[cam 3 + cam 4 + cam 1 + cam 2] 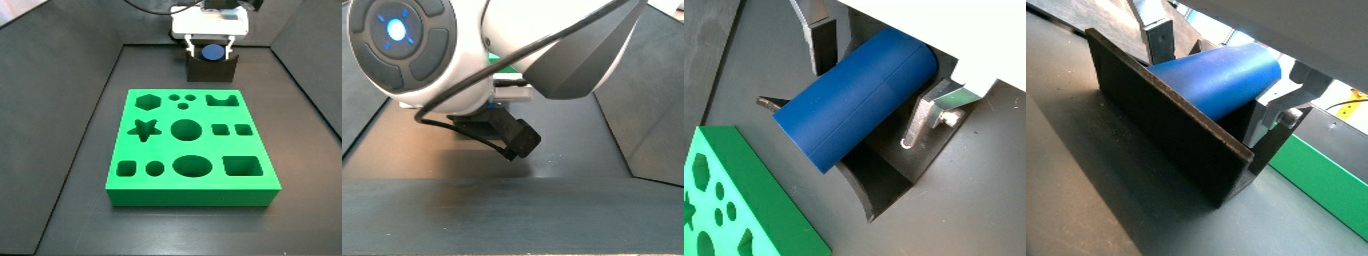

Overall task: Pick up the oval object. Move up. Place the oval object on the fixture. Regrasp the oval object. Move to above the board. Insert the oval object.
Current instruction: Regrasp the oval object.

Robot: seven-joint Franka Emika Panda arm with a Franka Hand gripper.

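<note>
Right now, going left to right in a side view: bare dark floor at left, then the board filling the mid and near part of the scene, w/ the fixture just beyond its far edge, right of centre. The gripper hangs directly over the fixture, arm body above it at the far end.

In both wrist views the oval object lies on its side in the fixture's curved notch, a silver finger on each flank. The pads aren't pressing it, just standing beside it (the far finger sits behind the peg), so it's slack, not pinched. The other side view is mostly blocked by the arm's white shell; the wrist camera's dark block shows below it.

We judge this as the place/regrasp step on the fixture. To do it well:
- let the peg settle fully into the notch before any re-close, so the notch sets its orientation, not our fingers;
- centre the fingers on the peg's flanks, approx mid-length, so it won't pivot when lifted;
- close square on, no twist, else the oval won't line up w/ the board's oval hole later;
- lift straight up, clear of the fixture wall, before travelling toward the near side.
</note>
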